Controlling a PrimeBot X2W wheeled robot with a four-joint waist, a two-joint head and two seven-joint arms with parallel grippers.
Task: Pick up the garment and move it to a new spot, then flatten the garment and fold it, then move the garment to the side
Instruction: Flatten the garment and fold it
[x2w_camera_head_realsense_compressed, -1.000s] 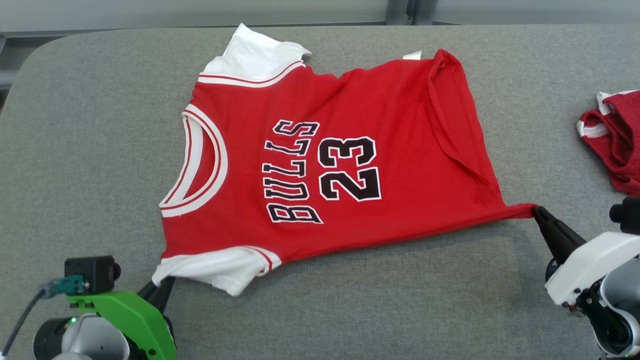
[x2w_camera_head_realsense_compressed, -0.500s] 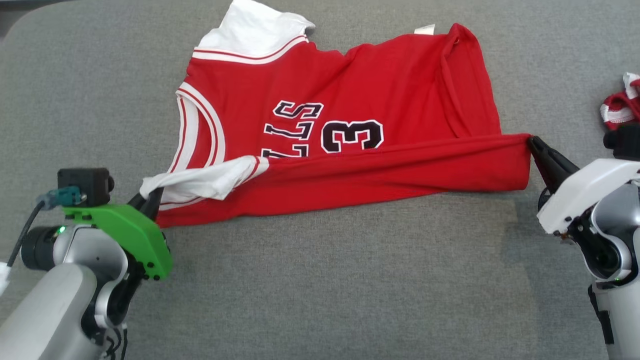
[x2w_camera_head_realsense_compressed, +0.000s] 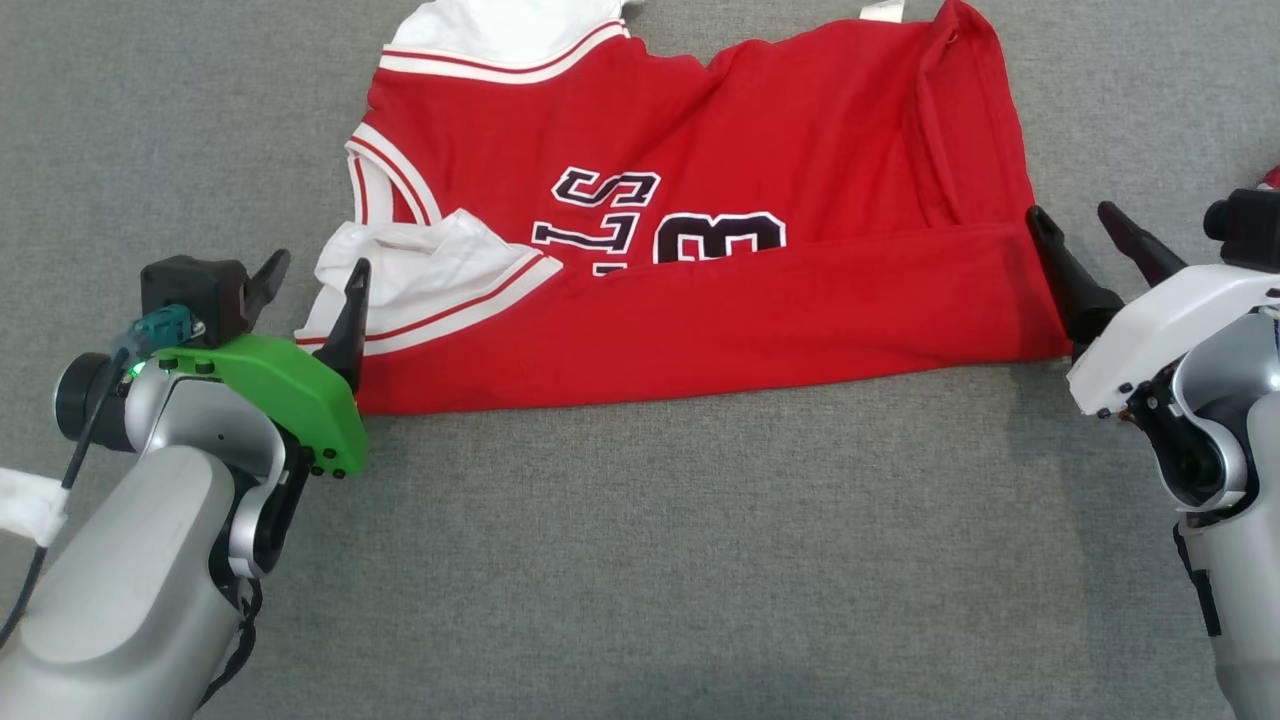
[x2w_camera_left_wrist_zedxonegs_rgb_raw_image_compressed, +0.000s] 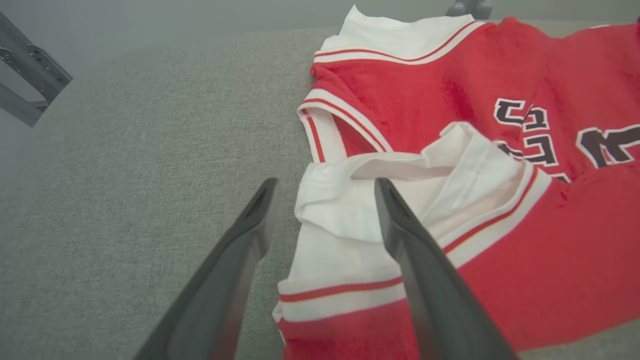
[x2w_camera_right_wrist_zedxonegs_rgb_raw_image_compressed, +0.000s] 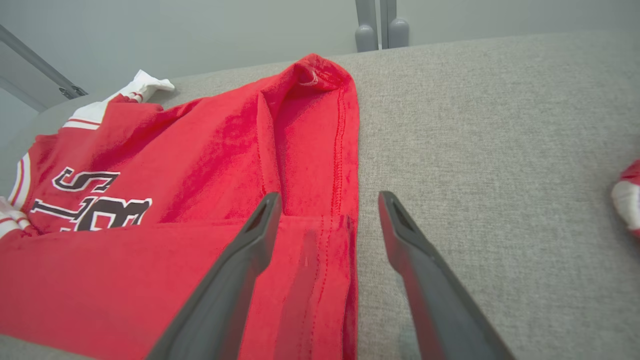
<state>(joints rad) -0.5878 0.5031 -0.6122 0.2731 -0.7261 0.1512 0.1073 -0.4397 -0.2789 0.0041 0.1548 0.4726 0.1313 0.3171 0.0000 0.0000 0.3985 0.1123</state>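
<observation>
**Operator:** Where's the garment?

**Spotter:** Your red short-sleeved jersey with black lettering (x2w_camera_head_realsense_compressed: 700, 330) lies on the grey fabric-covered table (x2w_camera_head_realsense_compressed: 640, 560), at twelve o'clock in the head view. Its near long edge is turned over toward the far side and hides the lower half of the lettering. I'd judge the move and the flattening done and the first fold laid.

**Operator:** And the pincers?

**Spotter:** Both are spread wide and hold nothing. Your left gripper (x2w_camera_head_realsense_compressed: 320, 262) sits at nine o'clock of the jersey, with the rumpled white sleeve (x2w_camera_left_wrist_zedxonegs_rgb_raw_image_compressed: 380, 200) lying between its fingers. Your right gripper (x2w_camera_head_realsense_compressed: 1070, 210) sits at three o'clock and straddles the hem corner, one finger over cloth and the other over bare table. I can't tell whether any finger touches the fabric.

**Operator:** What's left?

**Spotter:** The far half isn't folded yet, and a pleat runs near the hem at one o'clock. You'll probably want that sleeve smoothed, another fold or two, then the carry to the side. Mind the small red-and-white cloth bundle (x2w_camera_right_wrist_zedxonegs_rgb_raw_image_compressed: 627, 197) at three o'clock, well apart from the jersey.
</observation>
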